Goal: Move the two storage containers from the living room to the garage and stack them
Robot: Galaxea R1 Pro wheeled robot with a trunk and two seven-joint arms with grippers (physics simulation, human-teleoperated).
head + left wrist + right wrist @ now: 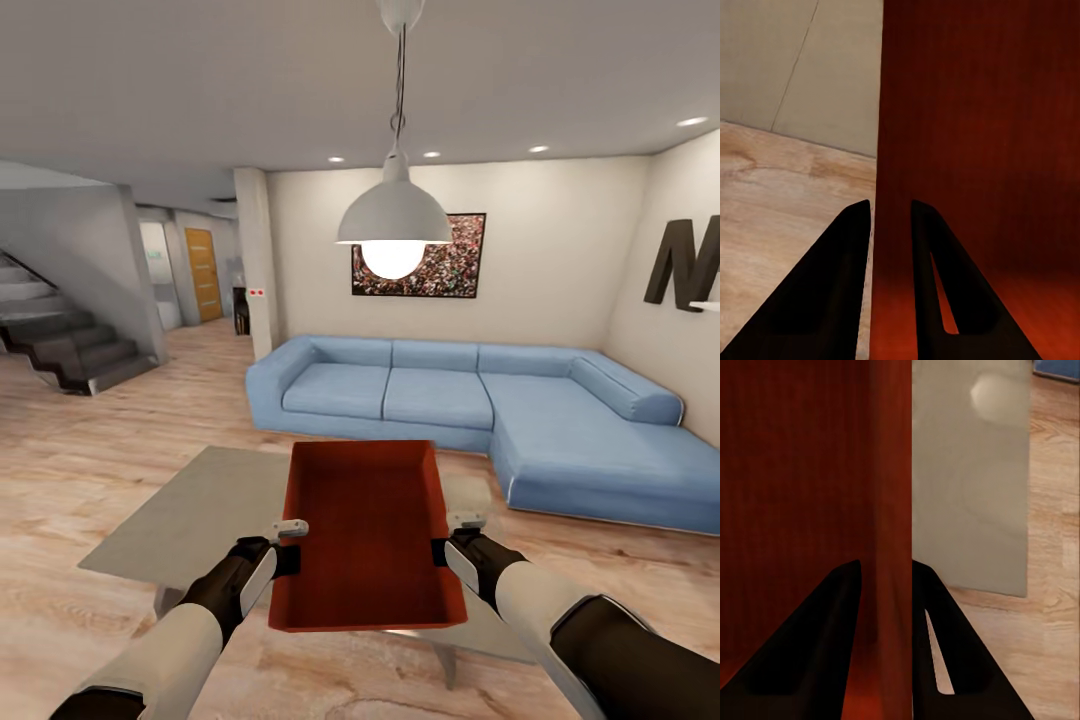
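Here both pincers grip one red-orange storage container (368, 530) — the left pincer (290, 556) pinches its left long wall, the right pincer (442, 552) its right long wall, each nearly closed with one finger inside the bin and one outside. The wrist views confirm the thin wall clamped between the dark fingers (844, 285) on the left and again on the right (825, 645). Just beyond and below the pincers lies a low grey coffee table (190, 510) on the wood plank floor (70, 450); farther ahead stands the blue sofa (470, 400) of the living room.
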